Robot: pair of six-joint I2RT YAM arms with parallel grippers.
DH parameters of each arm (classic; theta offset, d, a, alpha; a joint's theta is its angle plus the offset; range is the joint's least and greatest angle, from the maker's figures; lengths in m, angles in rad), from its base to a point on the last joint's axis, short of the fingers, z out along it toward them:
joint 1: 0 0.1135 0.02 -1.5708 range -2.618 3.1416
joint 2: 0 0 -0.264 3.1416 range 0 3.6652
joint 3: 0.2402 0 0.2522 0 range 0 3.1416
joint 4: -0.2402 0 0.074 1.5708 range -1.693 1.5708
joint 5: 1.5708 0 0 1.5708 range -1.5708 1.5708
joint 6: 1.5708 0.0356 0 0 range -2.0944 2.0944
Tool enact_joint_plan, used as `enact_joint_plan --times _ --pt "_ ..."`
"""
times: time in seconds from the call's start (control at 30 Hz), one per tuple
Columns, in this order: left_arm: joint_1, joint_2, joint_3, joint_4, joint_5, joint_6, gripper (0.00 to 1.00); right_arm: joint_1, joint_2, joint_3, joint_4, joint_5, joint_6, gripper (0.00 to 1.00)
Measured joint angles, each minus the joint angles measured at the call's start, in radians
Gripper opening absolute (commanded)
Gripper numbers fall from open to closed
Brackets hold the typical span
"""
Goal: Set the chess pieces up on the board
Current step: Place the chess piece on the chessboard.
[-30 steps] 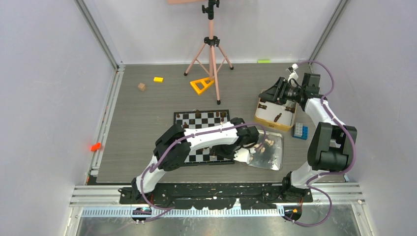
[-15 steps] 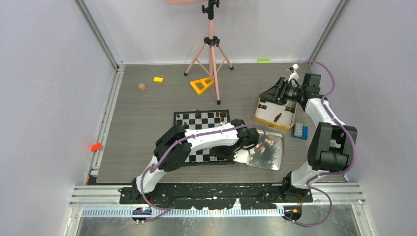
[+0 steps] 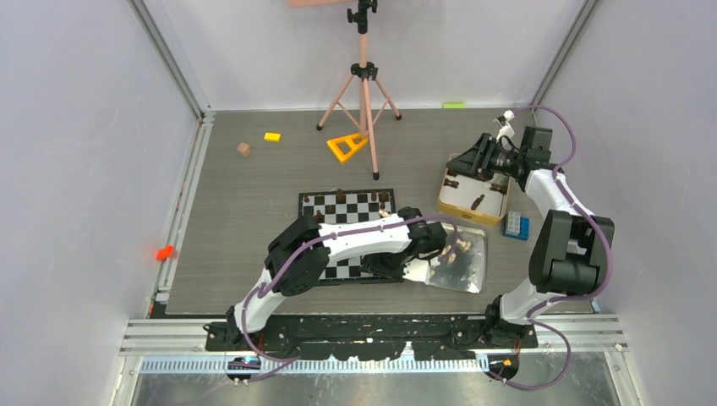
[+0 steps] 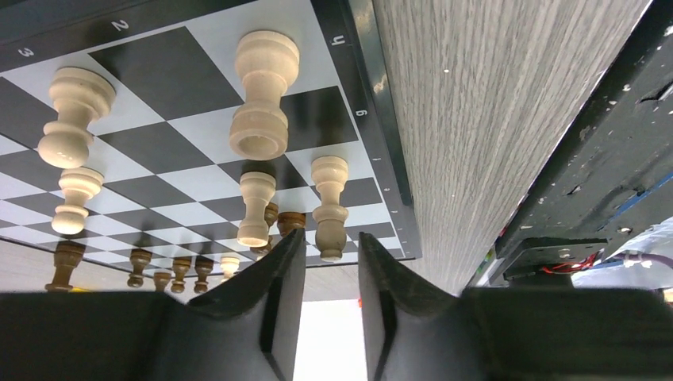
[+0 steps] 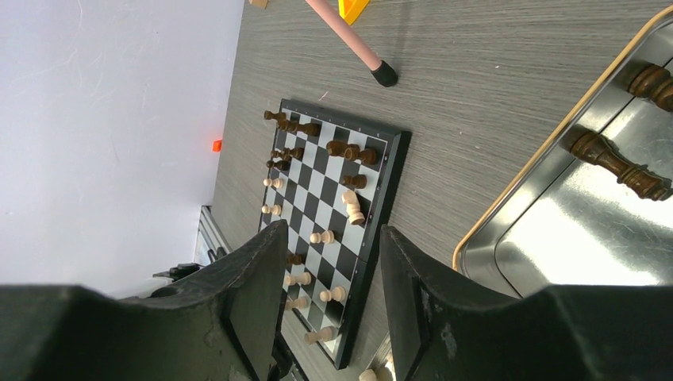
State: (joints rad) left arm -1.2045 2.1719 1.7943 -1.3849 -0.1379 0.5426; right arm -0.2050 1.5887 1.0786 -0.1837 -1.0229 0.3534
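Board partly set; both grippers empty.
The grey table [image 3: 245, 220] carries the board [image 3: 347, 205] at centre frame in the top view, its lower right under the left arm. The gold-rimmed tin [image 3: 463, 216] sits at right. Right gripper [image 5: 332, 262], above that tin: jaws apart, nothing held. Left gripper [image 4: 331, 262], low at the board's edge: jaws slightly parted, nothing held. Light chess pieces [image 4: 260, 103] stand on the squares; dark pieces [image 5: 611, 163] lie in the tin.

Bright, even light is flooding the overhead view. In my left wrist view, white glare is blowing out between my dark, blurring fingers [image 4: 274, 317].
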Motion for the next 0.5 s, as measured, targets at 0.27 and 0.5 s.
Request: enact_joint_plan --times 0.27,0.5 --pt "0.0 -0.002 0.0 0.005 -0.008 -0.012 0.43 0.0 0.0 0.0 0.003 0.0 0.001 0.52" --pt "0.054 -0.086 0.0 0.015 0.03 -0.019 0.52 0.0 0.0 -0.001 0.003 0.0 0.008 0.52"
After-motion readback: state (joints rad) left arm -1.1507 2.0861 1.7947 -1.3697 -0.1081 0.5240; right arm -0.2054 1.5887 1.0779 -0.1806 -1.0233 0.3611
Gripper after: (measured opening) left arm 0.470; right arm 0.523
